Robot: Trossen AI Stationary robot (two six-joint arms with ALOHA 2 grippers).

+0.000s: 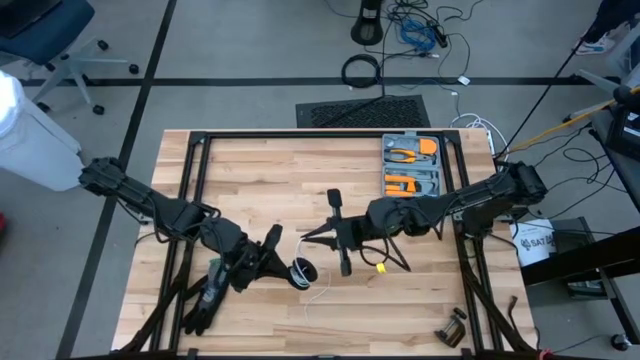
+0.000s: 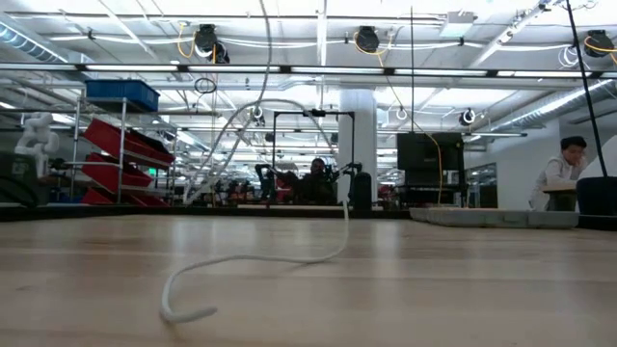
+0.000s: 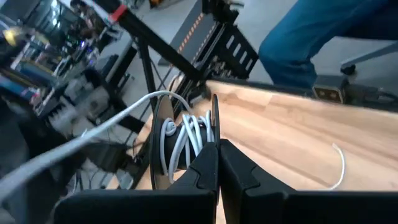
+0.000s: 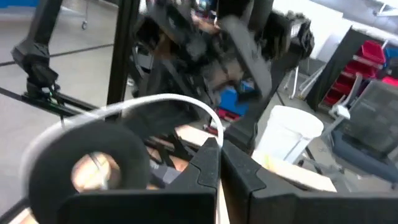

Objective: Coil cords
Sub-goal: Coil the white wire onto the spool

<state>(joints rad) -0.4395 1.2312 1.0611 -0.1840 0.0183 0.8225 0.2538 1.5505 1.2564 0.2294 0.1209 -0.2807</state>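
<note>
The cord (image 1: 318, 290) is white, the spool (image 3: 163, 146) looks black, the desk (image 1: 260, 170) is light wood, and the tools (image 1: 410, 152) are orange.

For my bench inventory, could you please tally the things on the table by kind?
White cord, partly wound on a dark spool: 1
Grey tool tray with orange-handled tools: 1
Small dark object near the table's corner: 1
Dark work glove: 1
Total: 4

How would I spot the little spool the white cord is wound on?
Start at the wooden table and look near its front middle, between the two dark arms. There the left gripper holds a small dark spool wrapped in white cord. Nothing else nearby trails a white tail.
</note>
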